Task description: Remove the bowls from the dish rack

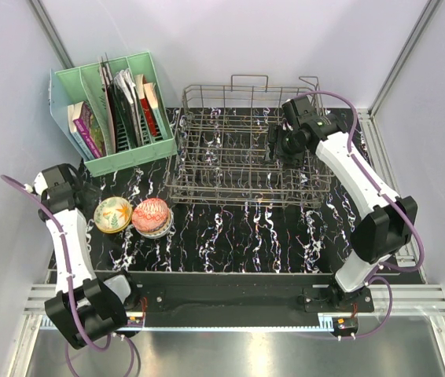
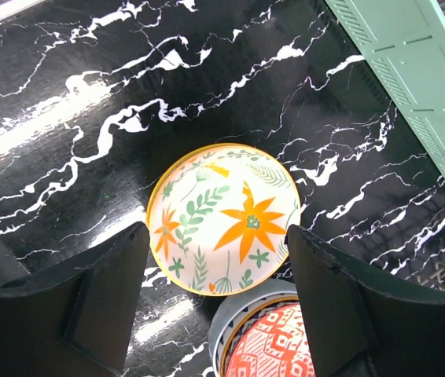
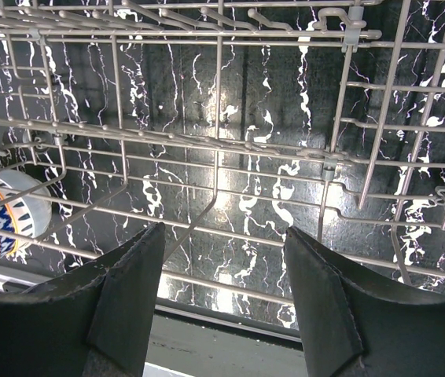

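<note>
The left gripper (image 2: 218,243) is hovering wide and empty over a floral bowl (image 2: 222,216) sitting on the table (image 1: 270,236) beside stacked bowls (image 1: 152,216), while the right gripper (image 3: 222,239), equally wide and empty, is reaching into the apparently emptied dish rack (image 1: 246,169).

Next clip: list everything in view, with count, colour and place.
rack: one, grey wire, back centre of table
holder: one, green, back left
books: several, mixed colours, upright in holder
floral bowl: one, cream with yellow rim, front left
red bowl: one, red-patterned, right beside floral bowl
pale bowl: one, whitish, under red bowl
table: one, black marbled
left gripper: open, above floral bowl
right gripper: open, over rack's right part
</note>
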Tool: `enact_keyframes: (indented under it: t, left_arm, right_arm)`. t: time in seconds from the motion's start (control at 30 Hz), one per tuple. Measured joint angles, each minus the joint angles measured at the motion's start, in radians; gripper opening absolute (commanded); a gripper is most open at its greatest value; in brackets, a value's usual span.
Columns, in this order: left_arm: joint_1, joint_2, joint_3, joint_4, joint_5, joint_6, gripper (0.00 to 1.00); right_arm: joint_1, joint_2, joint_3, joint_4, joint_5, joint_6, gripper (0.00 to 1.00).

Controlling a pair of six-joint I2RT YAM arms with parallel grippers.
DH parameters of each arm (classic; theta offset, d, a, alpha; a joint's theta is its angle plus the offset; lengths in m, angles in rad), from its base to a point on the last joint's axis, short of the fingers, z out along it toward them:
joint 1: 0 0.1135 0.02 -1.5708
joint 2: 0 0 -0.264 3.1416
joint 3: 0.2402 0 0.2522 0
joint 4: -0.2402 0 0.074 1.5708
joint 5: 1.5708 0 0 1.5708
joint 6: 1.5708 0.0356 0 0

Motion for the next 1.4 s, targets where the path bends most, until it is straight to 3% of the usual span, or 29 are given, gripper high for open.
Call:
enact_keyframes:
  t: [0.23, 0.4, 0.5, 0.67, 0.8, 0.93, 1.13, 1.4]
  left_arm:
    - [-0.005, 0.002, 0.017, -0.040, -0.050, 0.001, 0.74]
    - [-0.064, 0.037, 0.162, -0.049, -0.034, -0.017, 0.74]
    - [-0.174, 0.048, 0.234, 0.010, -0.008, -0.031, 0.74]
    - [-0.474, 0.076, 0.323, 0.125, 0.053, -0.020, 0.74]
    - [-0.662, 0.196, 0.431, 0.178, 0.108, 0.038, 0.75]
    - [-0.776, 0.307, 0.492, 0.177, 0.156, 0.101, 0.75]
    - [-0.800, 0.425, 0.581, 0.069, 0.186, 0.154, 0.75]
    - [-0.800, 0.431, 0.612, 0.000, 0.219, 0.184, 0.77]
  right_arm:
    - [0.000, 0.021, 0.002, -0.001, 0.000, 0.004, 0.70]
    - [0.000, 0.023, 0.010, -0.004, 0.000, 0.012, 0.71]
    - [0.000, 0.028, 0.042, -0.009, 0.000, 0.020, 0.71]
    - [0.000, 0.038, 0.143, -0.007, 0.000, 0.039, 0.71]
    - [-0.008, 0.034, 0.218, 0.001, 0.003, 0.072, 0.71]
    - [-0.064, -0.028, 0.204, 0.035, 0.029, 0.135, 0.73]
    - [-0.219, -0.183, 0.084, 0.093, 0.079, 0.190, 0.73]
    - [-0.239, -0.197, 0.014, 0.188, 0.080, 0.204, 0.73]
